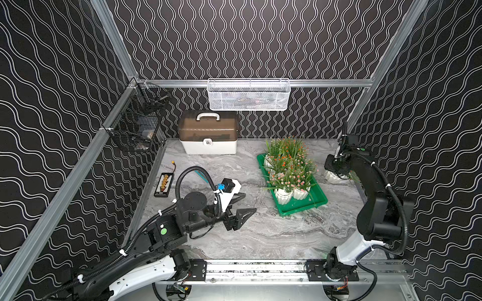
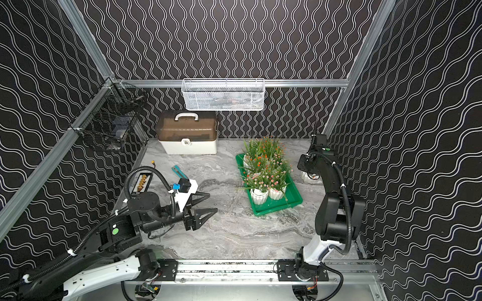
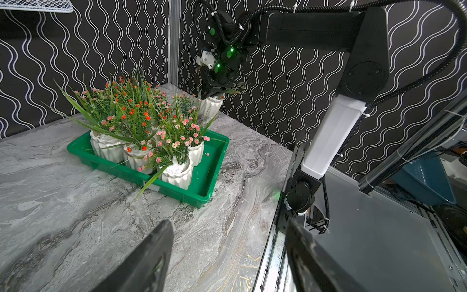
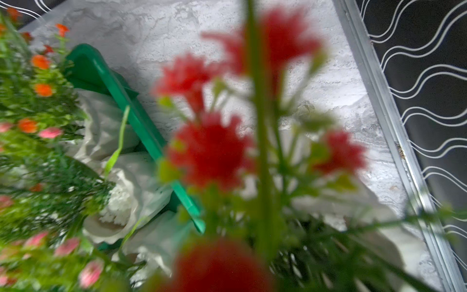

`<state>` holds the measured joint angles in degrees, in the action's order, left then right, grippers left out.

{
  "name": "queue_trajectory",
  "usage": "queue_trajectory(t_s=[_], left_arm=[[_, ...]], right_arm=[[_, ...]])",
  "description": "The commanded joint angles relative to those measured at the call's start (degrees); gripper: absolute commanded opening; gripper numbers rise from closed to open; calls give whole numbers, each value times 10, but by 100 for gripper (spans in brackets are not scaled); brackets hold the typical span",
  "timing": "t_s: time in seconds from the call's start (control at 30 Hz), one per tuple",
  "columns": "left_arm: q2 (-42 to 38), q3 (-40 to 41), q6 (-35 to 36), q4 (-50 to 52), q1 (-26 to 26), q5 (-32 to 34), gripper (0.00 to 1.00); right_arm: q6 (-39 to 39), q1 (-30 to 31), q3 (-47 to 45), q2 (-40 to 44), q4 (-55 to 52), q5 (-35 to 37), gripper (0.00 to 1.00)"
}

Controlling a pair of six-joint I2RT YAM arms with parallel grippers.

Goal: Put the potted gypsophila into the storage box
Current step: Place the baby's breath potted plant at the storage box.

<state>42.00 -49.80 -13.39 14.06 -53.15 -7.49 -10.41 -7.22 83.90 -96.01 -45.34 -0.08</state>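
Observation:
The storage box [image 1: 300, 209] [image 2: 276, 209] is a green tray on the marble table, right of centre in both top views. Several potted gypsophila [image 1: 283, 194] [image 3: 177, 174] stand packed in its far part, and its near end is bare. One more potted gypsophila [image 1: 331, 177] [image 3: 211, 105] hangs above the table, just right of the tray. My right gripper [image 1: 336, 172] [image 3: 216, 90] carries it from above, shut around its green stems. In the right wrist view blurred red flowers [image 4: 209, 151] hide the jaws. My left gripper [image 1: 250, 202] [image 3: 228, 227] hangs open and empty over bare table left of the tray.
A white case with a brown lid [image 1: 208, 135] stands at the back. A white wire basket [image 1: 247, 95] hangs on the back wall and a black wire basket [image 1: 138, 125] on the left wall. A black parts tray [image 1: 163, 184] and a teal tool [image 2: 178, 170] lie at the left.

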Motion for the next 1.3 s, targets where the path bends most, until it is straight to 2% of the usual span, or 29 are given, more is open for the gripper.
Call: queue_trajectory(t_s=[0.0, 0.63, 0.93, 1.27], left_arm=[[-4, -5, 10, -4, 1, 3, 73], [-13, -22, 27, 31, 1, 16, 73], [1, -25, 25, 33, 1, 8, 73], [0, -18, 27, 32, 1, 19, 73]], right_arm=[[-15, 6, -6, 26, -10, -11, 0], [-75, 51, -42, 172, -91, 16, 0], [-89, 131, -74, 225, -124, 75, 0], [-121, 188, -129, 266, -137, 77, 0]])
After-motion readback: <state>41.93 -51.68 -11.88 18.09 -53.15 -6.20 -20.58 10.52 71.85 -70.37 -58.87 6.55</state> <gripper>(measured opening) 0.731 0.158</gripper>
